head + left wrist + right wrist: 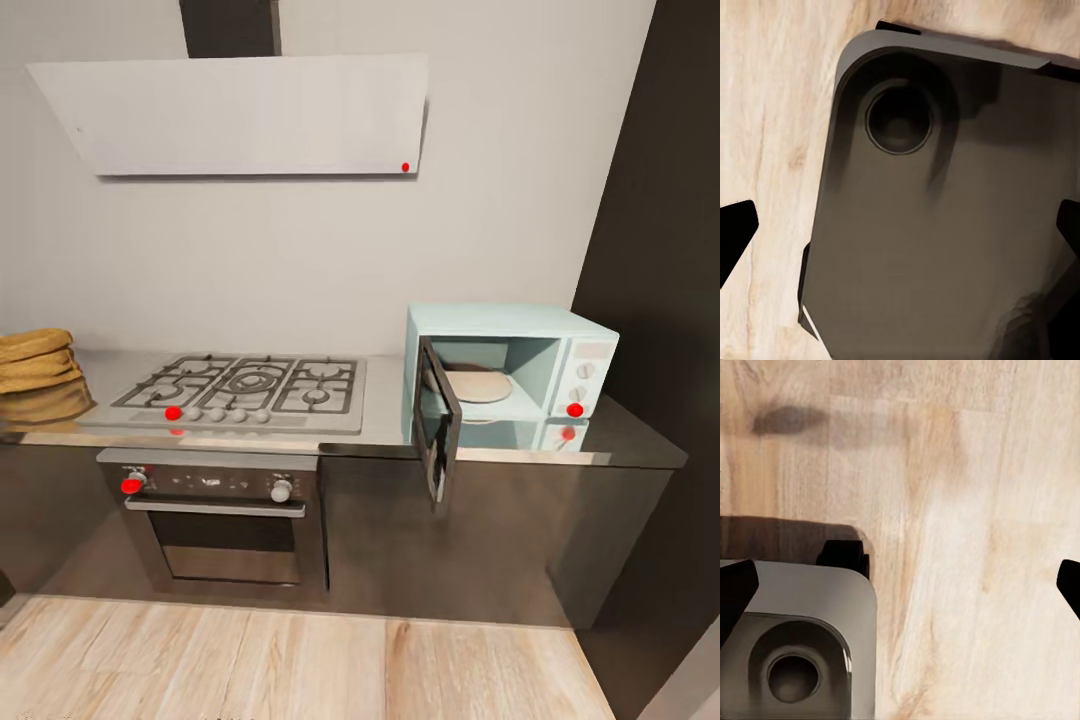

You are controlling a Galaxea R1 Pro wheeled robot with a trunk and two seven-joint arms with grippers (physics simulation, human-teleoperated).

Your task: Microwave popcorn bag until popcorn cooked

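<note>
Wooden floor (967,510) lies under both my released, empty jaws. Microwave (510,385) stands open on the countertop (640,440); next I must locate the popcorn bag.

Countertop (380,405) glossy grey metal; floor (300,660) pale matt wood

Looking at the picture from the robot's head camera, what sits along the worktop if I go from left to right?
Tan popcorn bag at the left edge → gas hob with grey grates → open microwave door → mint-blue microwave with its white control panel, all on the grey countertop.
</note>
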